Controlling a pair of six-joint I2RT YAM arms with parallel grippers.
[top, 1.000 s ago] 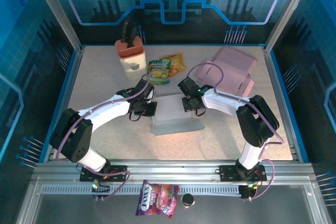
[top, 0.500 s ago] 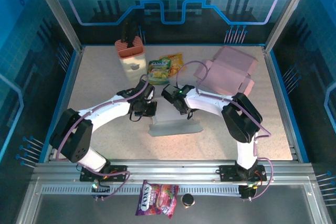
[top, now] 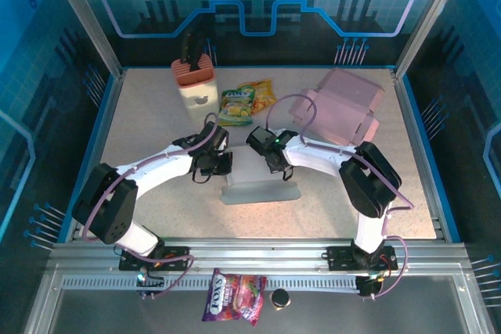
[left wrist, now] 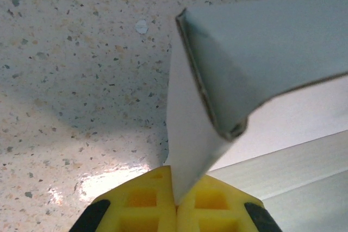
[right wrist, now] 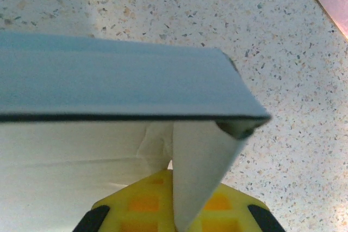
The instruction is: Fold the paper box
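Note:
A pale grey-white paper box (top: pixel 260 192) lies partly folded at the middle of the table, its long wall facing the arms. My left gripper (top: pixel 221 165) is at its left end, shut on a white side flap (left wrist: pixel 187 139) that sticks up between the yellow fingertips (left wrist: pixel 141 205). My right gripper (top: pixel 275 163) is at the right end, shut on another white flap (right wrist: pixel 201 161) under the grey folded wall (right wrist: pixel 119 88). Both flaps stand pinched upright.
A pink folded box (top: pixel 344 103) lies at the back right. Snack bags (top: pixel 246 102) and a cream holder with an orange top (top: pixel 194 82) stand at the back. Another snack bag (top: pixel 233 296) and a small dark cap (top: pixel 279 297) lie on the front rail.
The right gripper moved left at the box's right end, then settled on the flap there. The box shifted slightly toward the front and left. The left gripper stayed at its end.

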